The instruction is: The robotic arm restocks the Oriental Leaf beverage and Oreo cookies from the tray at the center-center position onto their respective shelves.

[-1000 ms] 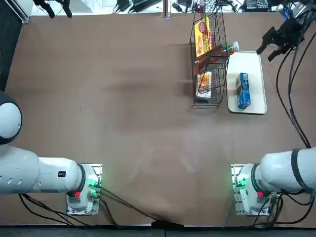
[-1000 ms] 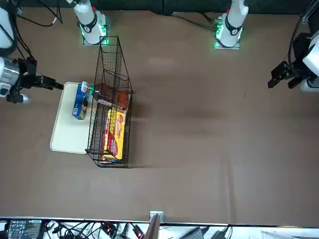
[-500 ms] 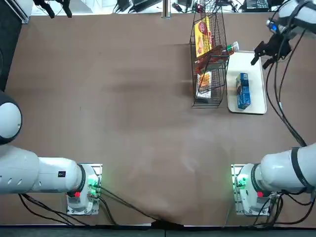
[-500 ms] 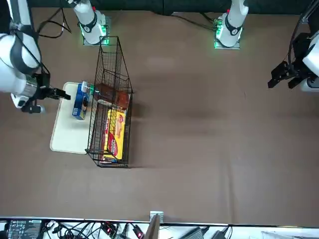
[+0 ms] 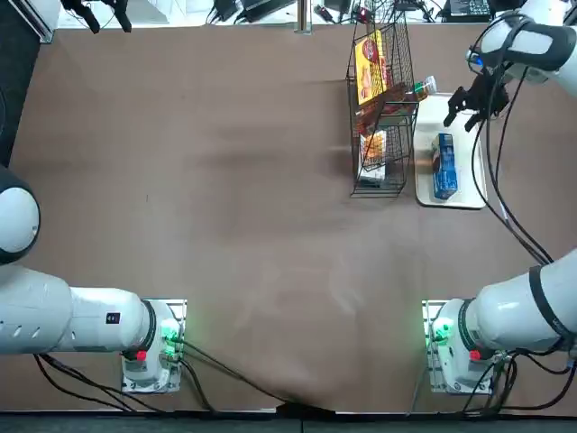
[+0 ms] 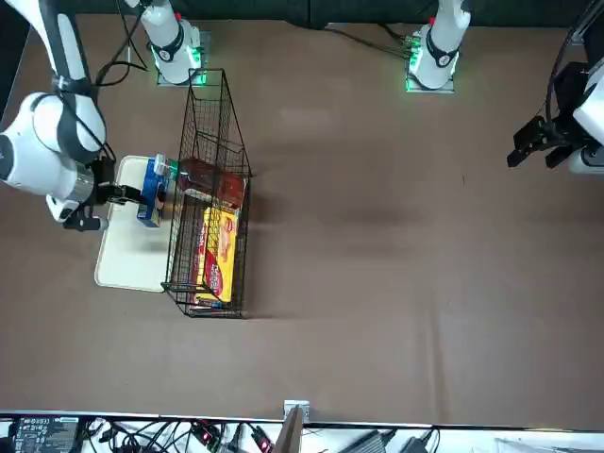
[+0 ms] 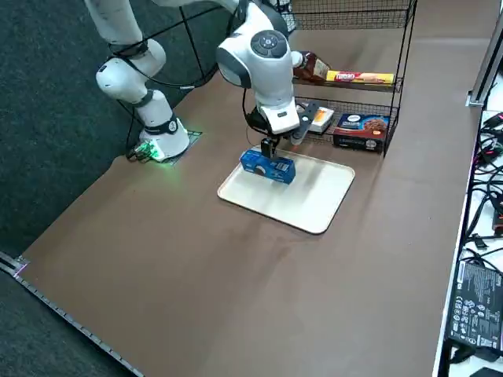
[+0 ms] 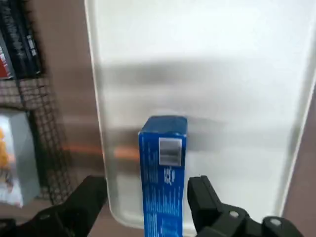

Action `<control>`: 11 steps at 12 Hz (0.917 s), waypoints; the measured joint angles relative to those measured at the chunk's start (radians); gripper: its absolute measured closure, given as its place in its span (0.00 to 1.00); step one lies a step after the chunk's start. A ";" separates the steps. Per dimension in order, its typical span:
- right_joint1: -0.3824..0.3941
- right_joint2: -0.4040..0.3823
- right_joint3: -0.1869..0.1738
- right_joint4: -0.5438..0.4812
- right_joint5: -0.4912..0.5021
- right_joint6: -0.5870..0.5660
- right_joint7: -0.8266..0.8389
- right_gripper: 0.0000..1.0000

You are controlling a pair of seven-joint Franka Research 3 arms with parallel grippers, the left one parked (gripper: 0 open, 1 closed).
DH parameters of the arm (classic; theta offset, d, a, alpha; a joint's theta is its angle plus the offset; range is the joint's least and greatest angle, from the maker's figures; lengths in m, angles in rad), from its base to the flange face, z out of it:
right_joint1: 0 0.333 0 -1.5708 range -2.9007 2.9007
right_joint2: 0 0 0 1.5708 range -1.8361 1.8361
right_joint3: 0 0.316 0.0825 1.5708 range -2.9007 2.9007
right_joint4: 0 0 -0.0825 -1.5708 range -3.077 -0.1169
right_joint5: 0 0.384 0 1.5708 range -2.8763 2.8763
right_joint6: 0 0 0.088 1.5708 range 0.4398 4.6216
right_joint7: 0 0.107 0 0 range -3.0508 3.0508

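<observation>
Two open fingers [image 8: 203,200] hover above the white tray [image 8: 207,79].

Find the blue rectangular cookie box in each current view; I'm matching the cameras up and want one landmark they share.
Top view: right of centre, on the white rounded tray.
Front view: left of centre, partly behind the black right gripper.
Right side view: above centre, blue box on the tray's near-arm side.
Right wrist view: between the open fingers, reaching the picture's edge.
Shared landmark: the tray, under the box.
</observation>
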 joint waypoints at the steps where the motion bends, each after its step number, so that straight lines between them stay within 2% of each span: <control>1: 0.009 0.012 0.000 -0.011 0.000 0.034 0.016 0.00; 6: 0.058 0.065 0.000 -0.051 -0.024 0.137 0.047 0.00; 7: 0.059 0.075 0.000 -0.057 -0.059 0.145 0.050 0.00; 11: 0.058 0.075 -0.004 -0.078 -0.074 0.146 0.054 0.00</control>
